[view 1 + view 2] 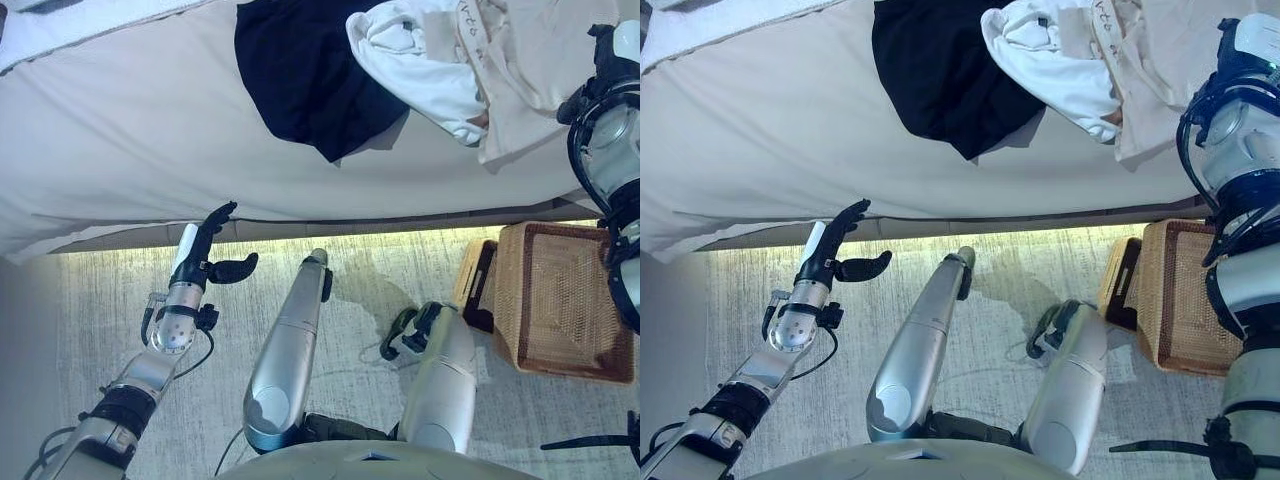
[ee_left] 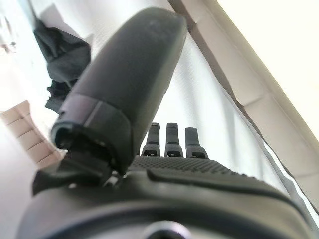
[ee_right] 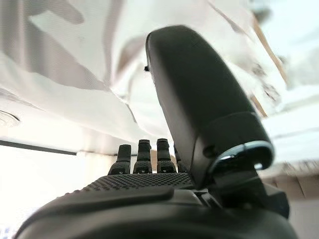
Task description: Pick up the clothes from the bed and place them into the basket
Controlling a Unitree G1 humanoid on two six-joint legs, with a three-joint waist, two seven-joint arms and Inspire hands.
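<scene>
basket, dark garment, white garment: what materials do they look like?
Basket: woven wicker or rattan, by its tan lattice weave and stiff walls; matte. Dark garment: soft navy or black cloth, probably cotton knit; it lies limp, no sheen. White garment: thin soft cloth, crumpled into many folds. Exact fibres cannot be told.

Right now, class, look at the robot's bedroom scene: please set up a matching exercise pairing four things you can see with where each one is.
Things:
1. dark garment
2. white garment
3. basket
4. left hand

Places:
A. on the floor beside the bed, on the robot's right
B. held open above the floor, just short of the bed's edge
C. on the bed, right of the dark one
D. spread on the bed, left of the white one

Pairs: 1-D, 2-C, 3-A, 4-B
</scene>
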